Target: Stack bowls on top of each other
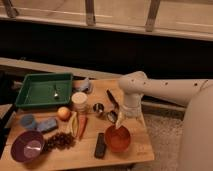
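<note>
Shows one camera view of a wooden table [141, 144] crowded with things. Has the gripper [118, 123], at the end of the white arm [150, 89], by the far rim of the orange-red bowl [119, 142], with fingers spread wide; cannot tell whether touching the rim. Finds that bowl upright near the front right of the table, just beside a black bar [100, 145]. Finds the dark purple bowl [27, 146] upright at the front left corner, well apart from the other, with dark grapes [60, 141] and a carrot [82, 127] between. Puts a green tray [35, 91] at the back left, and a white cup [79, 101] and a metal cup [98, 108] near the middle.
</note>
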